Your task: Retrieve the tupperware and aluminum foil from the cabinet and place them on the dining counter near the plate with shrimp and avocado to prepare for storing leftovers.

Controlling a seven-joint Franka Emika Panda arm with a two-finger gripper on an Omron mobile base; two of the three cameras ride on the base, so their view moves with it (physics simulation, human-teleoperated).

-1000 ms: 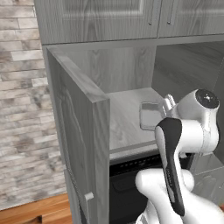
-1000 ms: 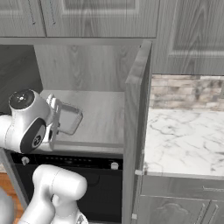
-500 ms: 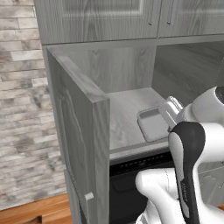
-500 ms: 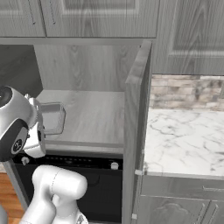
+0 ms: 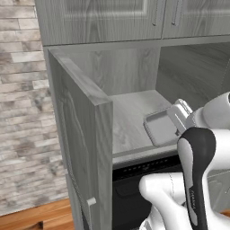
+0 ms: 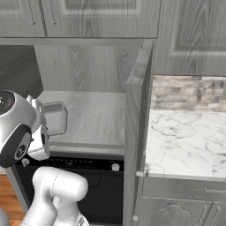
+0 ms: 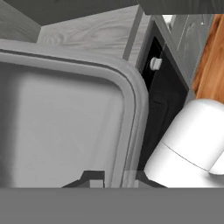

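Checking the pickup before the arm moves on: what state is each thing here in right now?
cabinet: door swung open, shelf exposed.
tupperware: tilted, its near rim pinched in the jaws, over the shelf's front edge.
gripper: shut on the tupperware's rim.
upper cupboard doors: closed.

The cabinet [image 5: 81, 117] stands open, its pale grey wood-grain shelf [image 5: 130, 112] exposed. The tupperware [image 5: 159, 128] sits near the shelf's front edge [image 6: 84, 145].
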